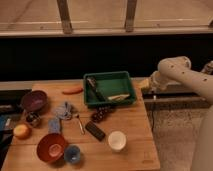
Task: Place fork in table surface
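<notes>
The fork point(80, 123) is a thin silvery utensil lying flat on the wooden table surface point(131, 122), left of centre, between a blue cloth and a black rectangular bar point(95, 131). My gripper point(145, 85) is at the end of the white arm that reaches in from the right. It hangs just past the table's right edge, beside the green tray point(127, 80). It is far from the fork and holds nothing that I can see.
The green tray holds a dark wide-headed utensil point(94, 86) and a pale item. A white cup point(117, 140), dark grapes point(99, 115), red bowl point(50, 146), small blue cup point(72, 154), purple bowl point(33, 100), orange fruit point(22, 131) and carrot point(73, 90) stand around the fork.
</notes>
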Robot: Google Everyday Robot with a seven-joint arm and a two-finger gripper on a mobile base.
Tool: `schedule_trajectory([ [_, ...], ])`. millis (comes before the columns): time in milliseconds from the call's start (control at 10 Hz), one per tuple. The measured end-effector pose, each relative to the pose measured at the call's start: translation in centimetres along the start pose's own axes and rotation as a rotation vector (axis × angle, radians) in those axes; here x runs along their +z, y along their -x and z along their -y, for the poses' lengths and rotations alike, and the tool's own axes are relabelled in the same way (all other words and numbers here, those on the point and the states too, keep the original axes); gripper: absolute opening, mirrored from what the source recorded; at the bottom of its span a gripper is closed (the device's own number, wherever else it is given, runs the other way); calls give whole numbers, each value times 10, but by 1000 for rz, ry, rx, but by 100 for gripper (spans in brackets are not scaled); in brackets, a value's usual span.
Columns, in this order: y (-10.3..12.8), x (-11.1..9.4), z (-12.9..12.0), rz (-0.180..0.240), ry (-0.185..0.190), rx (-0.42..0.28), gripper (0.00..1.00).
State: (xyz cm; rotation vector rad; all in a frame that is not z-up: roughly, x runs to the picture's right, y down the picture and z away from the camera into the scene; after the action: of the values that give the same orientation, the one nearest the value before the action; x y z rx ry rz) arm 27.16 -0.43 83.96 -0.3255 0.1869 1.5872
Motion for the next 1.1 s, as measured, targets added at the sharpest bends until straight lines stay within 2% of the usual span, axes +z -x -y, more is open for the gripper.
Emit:
schedule_trajectory([
  [600, 0, 0, 0, 1, 0, -1, 80],
  [800, -2, -1, -4, 8, 7, -25, 80],
  [900, -4, -2, -11, 11, 11, -48, 80],
  [1100, -5, 0, -48, 14, 30, -128, 80],
])
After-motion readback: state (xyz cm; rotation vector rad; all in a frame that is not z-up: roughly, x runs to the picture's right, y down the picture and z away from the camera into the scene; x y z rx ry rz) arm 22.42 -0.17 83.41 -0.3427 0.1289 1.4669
